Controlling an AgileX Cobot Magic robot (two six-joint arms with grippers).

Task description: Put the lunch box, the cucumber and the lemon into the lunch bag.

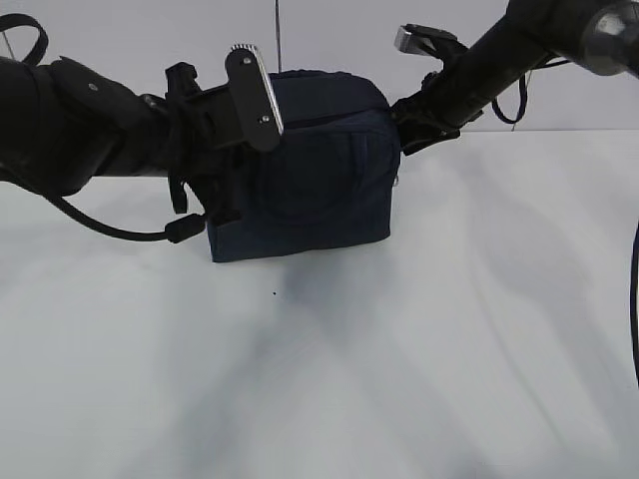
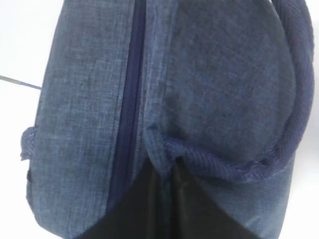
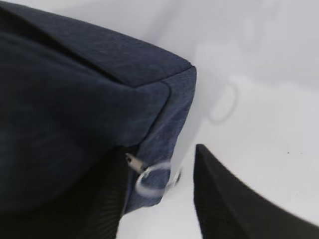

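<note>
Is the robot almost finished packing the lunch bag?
Looks nearly done. The boxy dark navy fabric lunch bag stands on the white table, its zipper closed along the part in view, and no food lies outside. The left tool pinches the fabric; the right tool sits open around the metal ring pull. Right: letting go.

White table (image 1: 399, 379), pale wall (image 1: 150, 40) behind.
</note>
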